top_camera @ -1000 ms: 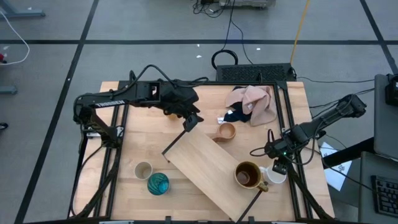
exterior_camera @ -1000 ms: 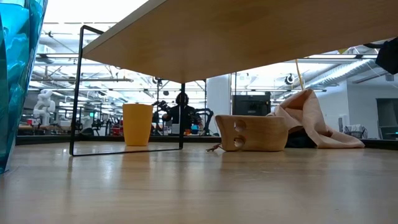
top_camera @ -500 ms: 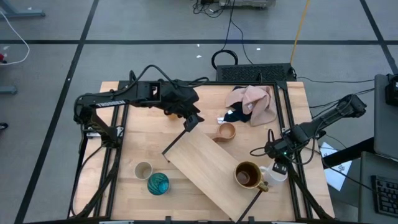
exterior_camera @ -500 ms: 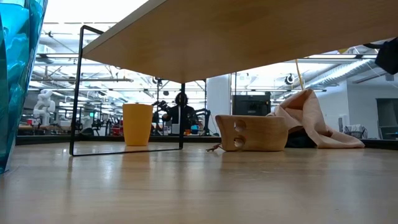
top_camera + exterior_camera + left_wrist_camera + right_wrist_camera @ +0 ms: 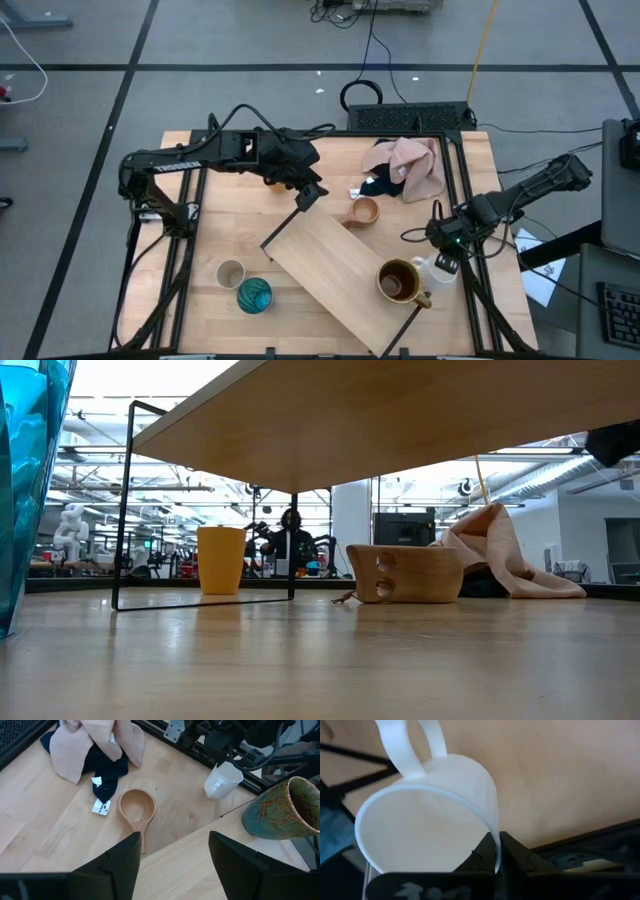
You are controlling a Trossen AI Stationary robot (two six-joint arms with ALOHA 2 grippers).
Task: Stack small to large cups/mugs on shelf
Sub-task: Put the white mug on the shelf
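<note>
High view: right fingers (image 5: 447,262) clamped on the rim of the white mug (image 5: 441,269), just off the shelf (image 5: 335,275) end near the desk's right edge. Left fingers (image 5: 308,196) apart, idle over the shelf's far end.

Right wrist view: rim pinched, mug tilted.

Step in hand: pick-up. Next move calls for lifting it clear of the brown mug (image 5: 399,281)

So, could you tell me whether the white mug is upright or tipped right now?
Tipped: the white mug hangs tilted off the table, its rim pinched in the shut jaws of the right gripper.
</note>
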